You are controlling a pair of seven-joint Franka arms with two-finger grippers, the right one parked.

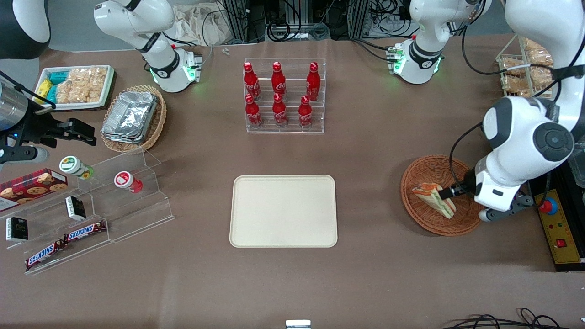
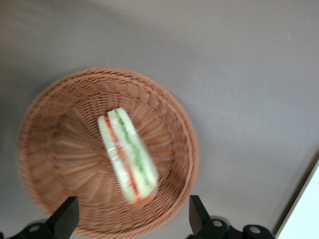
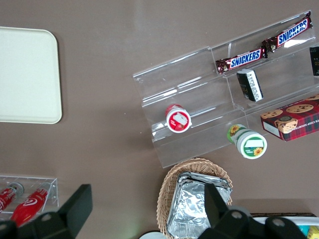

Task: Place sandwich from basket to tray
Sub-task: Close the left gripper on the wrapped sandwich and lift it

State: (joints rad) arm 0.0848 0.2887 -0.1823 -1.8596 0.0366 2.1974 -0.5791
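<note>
The sandwich, a pale wedge with red and green filling, lies in the round reddish-brown basket toward the working arm's end of the table. My gripper hangs over the basket well above the sandwich. It is open, with its fingers spread wide and not touching the sandwich. The cream tray sits bare at the table's middle, well apart from the basket.
A clear rack of red bottles stands farther from the camera than the tray. A yellow control box lies beside the basket. An acrylic snack stand, an oval foil-container basket and a white snack tray lie toward the parked arm's end.
</note>
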